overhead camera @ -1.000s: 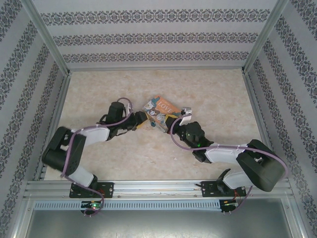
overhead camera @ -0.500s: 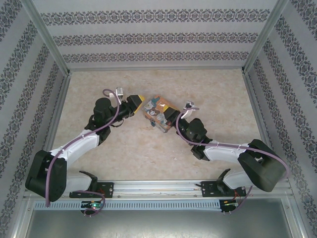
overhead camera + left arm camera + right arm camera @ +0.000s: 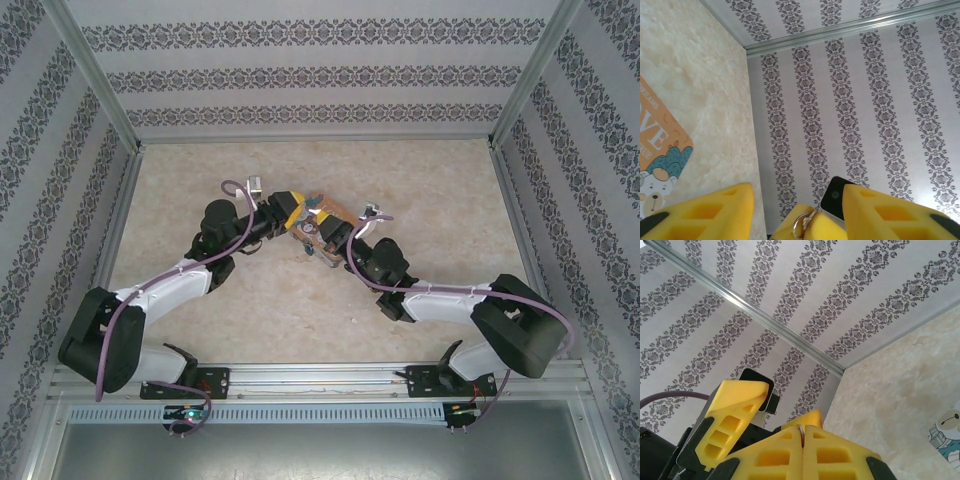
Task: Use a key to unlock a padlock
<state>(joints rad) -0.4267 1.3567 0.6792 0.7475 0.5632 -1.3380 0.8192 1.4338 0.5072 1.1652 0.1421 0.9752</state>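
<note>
Reaching in from both sides, the two arms meet in the middle of the counter [image 3: 430,190], right over a flat orange box [image 3: 328,209] with cartoon animals on it. The left fingers [image 3: 705,210] are apart, with a gap between them, and they hold nothing. The yellow tip of the right fingers [image 3: 790,455] pokes into that gap, and a small silver ring [image 3: 800,225] sits at that tip. The right fingers are pressed tight together. It is not clear whether they pinch something thin. The padlock [image 3: 310,250] looks like a tiny teal dot on the counter, just beside the near edge of the box and close to the right fingers. It is too small to see if it is locked.
</note>
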